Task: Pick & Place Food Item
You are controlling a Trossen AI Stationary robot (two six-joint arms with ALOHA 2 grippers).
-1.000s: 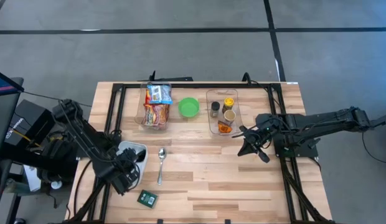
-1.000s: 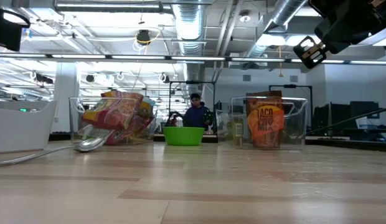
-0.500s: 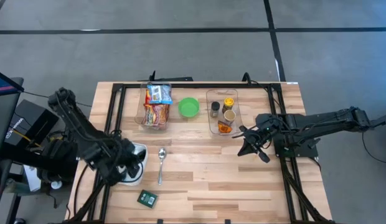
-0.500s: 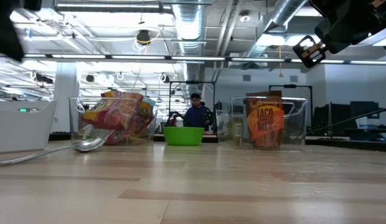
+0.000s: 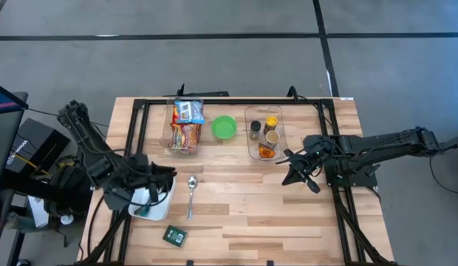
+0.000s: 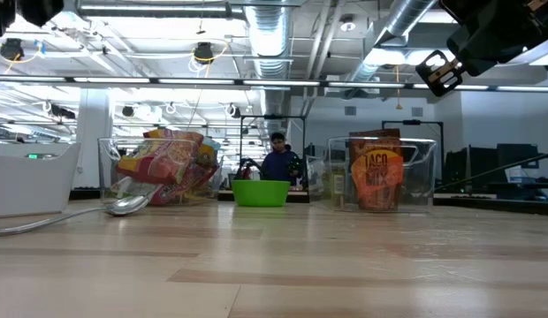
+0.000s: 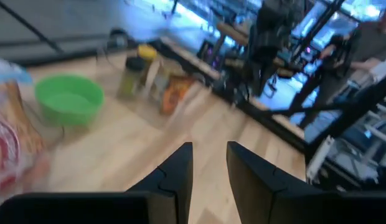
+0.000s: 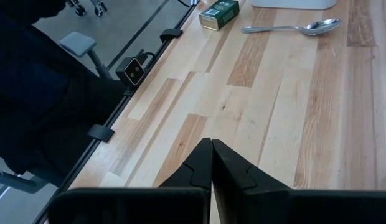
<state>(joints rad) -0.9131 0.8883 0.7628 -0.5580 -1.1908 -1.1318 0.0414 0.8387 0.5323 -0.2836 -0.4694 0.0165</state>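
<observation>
My left gripper (image 5: 168, 176) hovers over the white container (image 5: 151, 201) at the table's left, pointing level toward the right side, its fingers a little apart and empty (image 7: 208, 167). My right gripper (image 5: 291, 175) is shut and empty, above the table just near of the clear bin (image 5: 264, 134) holding spice jars and an orange taco-mix pouch (image 6: 376, 181). Snack bags (image 5: 186, 125) lie in a second clear bin. A green bowl (image 5: 224, 127) stands on the table between the bins. A small green packet (image 5: 174, 236) lies flat near the front edge.
A metal spoon (image 5: 190, 196) lies on the table right of the white container. Black frame rails run along the table's left, right and far sides. A person (image 6: 277, 161) shows far behind the table. Bare wood lies in the middle and the near right.
My left gripper has risen from down in the white container and gone toward the far edge, over the white container. It has tipped from pointing down to pointing level toward the table's right side.
</observation>
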